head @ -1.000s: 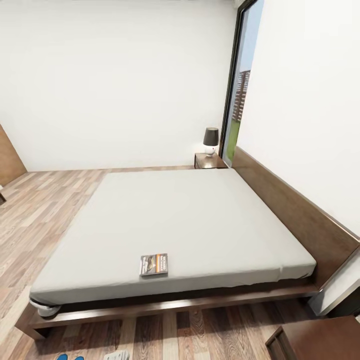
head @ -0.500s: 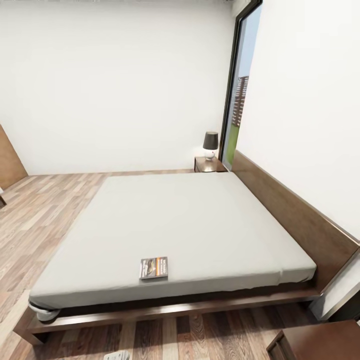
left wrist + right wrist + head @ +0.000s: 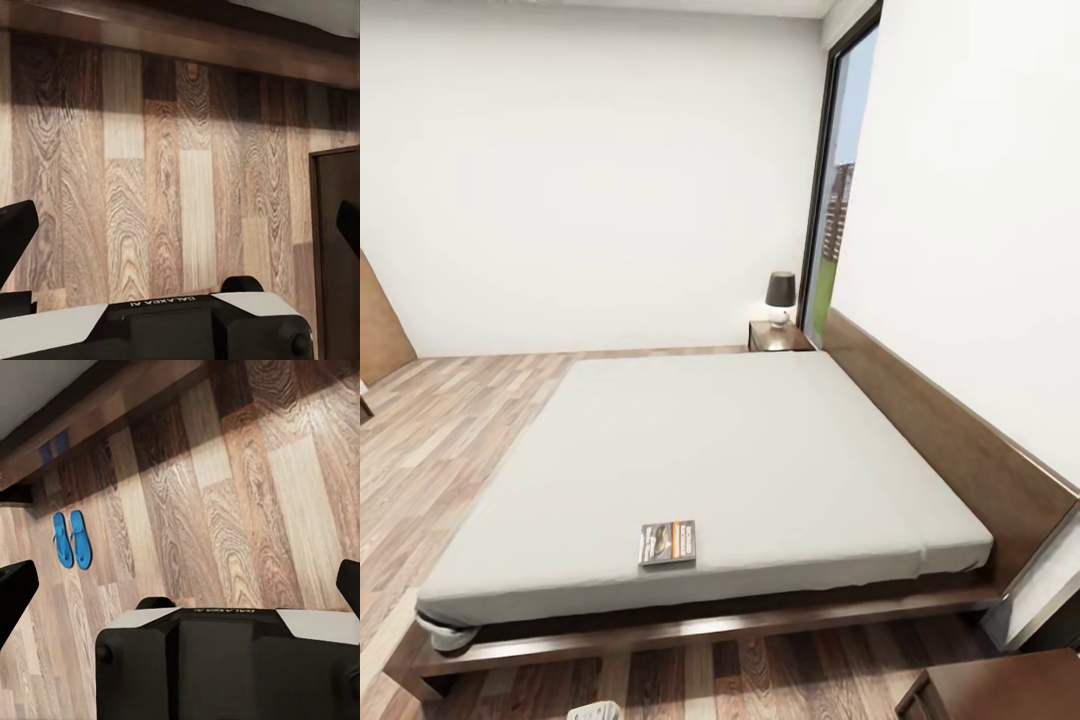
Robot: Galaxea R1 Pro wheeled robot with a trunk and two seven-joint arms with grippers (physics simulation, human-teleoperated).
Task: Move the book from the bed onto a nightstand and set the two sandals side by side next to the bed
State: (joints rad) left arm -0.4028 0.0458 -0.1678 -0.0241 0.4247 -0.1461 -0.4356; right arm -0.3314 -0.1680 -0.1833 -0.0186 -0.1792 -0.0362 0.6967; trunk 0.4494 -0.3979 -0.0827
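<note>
While the book (image 3: 667, 541) lies flat near the bed's (image 3: 760, 450) near edge, well ahead of both end effectors, the approach should close in squarely so an arm can reach it. Its dark cover carries an orange band. Both sandals (image 3: 72, 540) sit side by side on the floor (image 3: 225, 510), beyond the right end effector (image 3: 180, 585). Left end effector (image 3: 180, 225) and right are spread wide, holding nothing.

Even, bright daylight filled the white-walled room, apparently from the tall dark-framed window (image 3: 838, 190). The low dark wooden bed frame (image 3: 187, 41) threw a soft-edged shadow across the brown plank floor (image 3: 225, 510). Head-view edges bowed outward.
</note>
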